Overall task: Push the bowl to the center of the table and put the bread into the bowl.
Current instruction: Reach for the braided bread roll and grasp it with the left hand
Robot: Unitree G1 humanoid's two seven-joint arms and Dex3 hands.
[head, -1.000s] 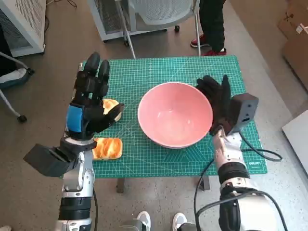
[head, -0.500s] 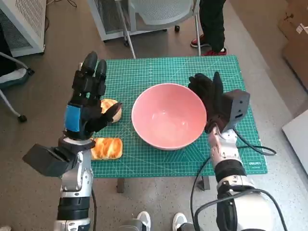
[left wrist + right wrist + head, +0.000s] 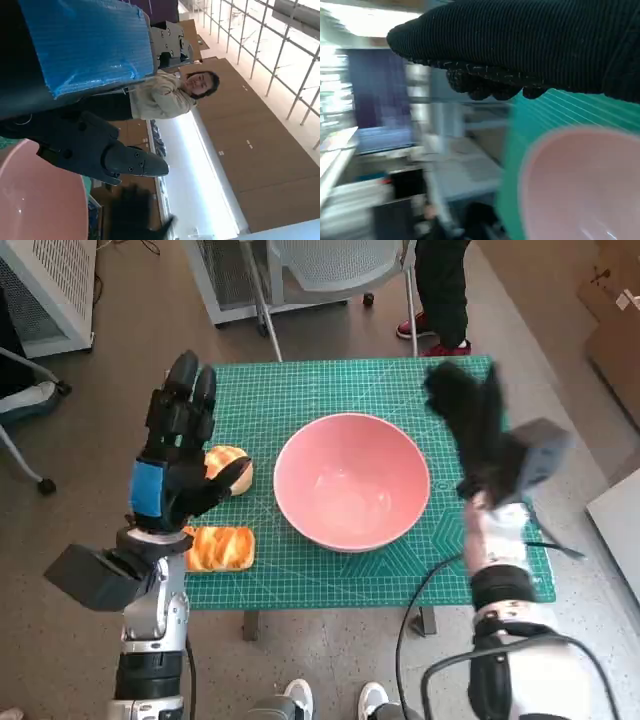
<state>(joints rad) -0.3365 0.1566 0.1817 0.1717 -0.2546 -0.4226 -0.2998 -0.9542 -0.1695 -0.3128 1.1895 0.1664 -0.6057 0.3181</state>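
Near the middle of the green cutting mat (image 3: 300, 400) stands the pink bowl (image 3: 352, 480), upright and with nothing inside it. To the left of the bowl lie two pieces of bread: one roll (image 3: 229, 468) just beside the rim of the bowl, partly hidden under the left hand (image 3: 172, 455), and a second bread (image 3: 220, 547) nearer to the front edge of the mat. The left hand is raised above the roll with its fingers spread, holding nothing. To the right of the bowl, the right hand (image 3: 470, 425) is blurred, apart from the rim, fingers loosely extended and holding nothing.
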